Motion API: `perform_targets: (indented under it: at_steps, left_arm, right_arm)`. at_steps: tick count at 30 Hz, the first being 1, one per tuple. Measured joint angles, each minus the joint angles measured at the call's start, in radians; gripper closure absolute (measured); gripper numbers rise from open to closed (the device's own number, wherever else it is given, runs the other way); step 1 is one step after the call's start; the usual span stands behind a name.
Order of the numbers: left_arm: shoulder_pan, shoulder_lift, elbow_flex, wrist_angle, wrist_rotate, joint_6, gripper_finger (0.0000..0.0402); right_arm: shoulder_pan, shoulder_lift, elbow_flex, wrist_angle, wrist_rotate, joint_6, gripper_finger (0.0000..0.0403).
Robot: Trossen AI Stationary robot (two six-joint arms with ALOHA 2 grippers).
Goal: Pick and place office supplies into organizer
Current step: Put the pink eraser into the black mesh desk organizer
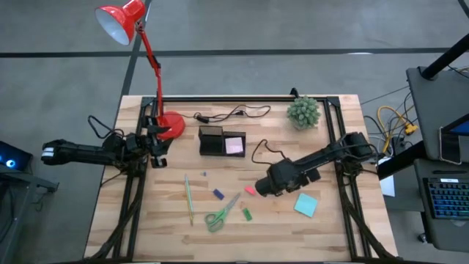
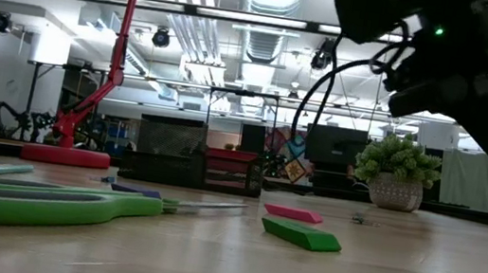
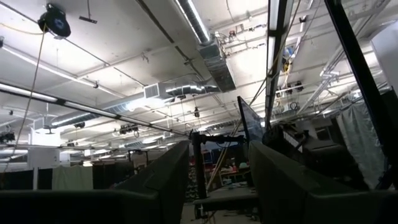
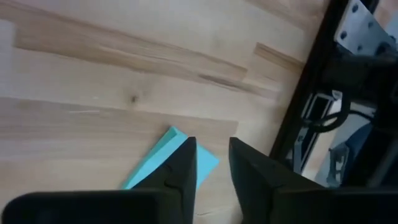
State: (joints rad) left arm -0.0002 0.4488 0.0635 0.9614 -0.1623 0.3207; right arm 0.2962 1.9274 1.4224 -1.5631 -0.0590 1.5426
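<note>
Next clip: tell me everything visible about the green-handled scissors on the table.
The scissors lie flat on the wooden table, near its front edge, between the thin green pencil and a small green piece. The two loop handles look like bright green plastic; the grey metal blades appear closed and point diagonally toward the table's centre. In the low view the handles sit closest to the camera, blades pointing away. Nothing touches them; neither end effector is on them.
</note>
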Motion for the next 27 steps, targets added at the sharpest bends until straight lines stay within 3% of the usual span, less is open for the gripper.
perform_targets:
  at_steps: [10,19,24,27]
  left_arm:
    - [0.000,0.000,-0.003,-0.001,0.000,0.034,0.0246]
    - [0.000,0.000,-0.004,-0.001,0.000,0.035,0.0246]
    - [0.000,0.000,-0.005,-0.001,0.000,0.035,0.0246]
    - [0.000,0.000,-0.005,-0.001,0.000,0.035,0.0246]
  right_arm:
    - [0.063,0.000,-0.010,0.061,0.002,0.243,0.0205]
    - [0.078,0.001,-0.088,0.137,-0.124,0.366,0.0212]
    - [0.098,0.002,-0.136,0.163,-0.120,0.501,0.0219]
    - [0.101,0.002,-0.160,0.201,-0.049,0.533,0.0219]
